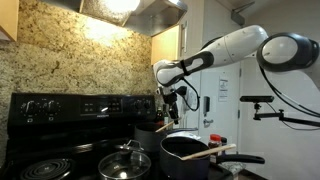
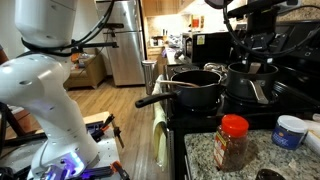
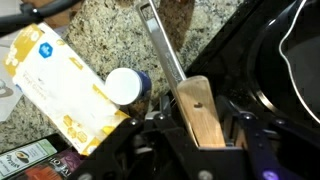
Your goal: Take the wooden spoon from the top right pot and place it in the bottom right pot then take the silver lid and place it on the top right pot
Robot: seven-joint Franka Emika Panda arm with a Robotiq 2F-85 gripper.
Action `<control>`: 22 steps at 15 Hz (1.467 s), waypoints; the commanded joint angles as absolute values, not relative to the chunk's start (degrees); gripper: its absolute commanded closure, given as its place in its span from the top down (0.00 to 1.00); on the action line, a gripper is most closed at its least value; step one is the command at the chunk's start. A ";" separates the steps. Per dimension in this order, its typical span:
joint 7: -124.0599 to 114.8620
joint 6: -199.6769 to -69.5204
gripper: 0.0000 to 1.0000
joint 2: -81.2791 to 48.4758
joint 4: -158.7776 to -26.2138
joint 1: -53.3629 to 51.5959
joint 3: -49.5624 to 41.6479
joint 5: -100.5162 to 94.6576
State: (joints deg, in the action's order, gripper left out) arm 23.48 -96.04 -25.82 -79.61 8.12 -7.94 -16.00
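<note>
My gripper (image 1: pixel 172 100) hangs over the back of the stove, above the small grey top right pot (image 1: pixel 150 134). In the wrist view the gripper (image 3: pixel 206 128) has the flat, light-tan end of the wooden spoon (image 3: pixel 198 105) between its fingers, which are closing on it. The wide black bottom right pot (image 1: pixel 186 152) stands in front, with a paler wooden utensil (image 1: pixel 212 152) lying across its rim. The domed silver lid (image 1: pixel 124 160) rests in the middle of the stove beside the black pot. In an exterior view the gripper (image 2: pixel 250 55) is above the small pot (image 2: pixel 250 84), behind the black pot (image 2: pixel 195 90).
A yellow-and-white carton (image 3: pixel 60 85) and a blue container with a white cap (image 3: pixel 125 86) stand on the granite counter. A red-lidded spice jar (image 2: pixel 232 142) and the blue container (image 2: pixel 290 130) sit on the counter's near side. A range hood (image 1: pixel 135 10) hangs overhead.
</note>
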 commanded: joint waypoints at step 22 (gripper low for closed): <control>22.98 -107.95 0.14 -2.54 -93.72 7.76 -6.63 -17.39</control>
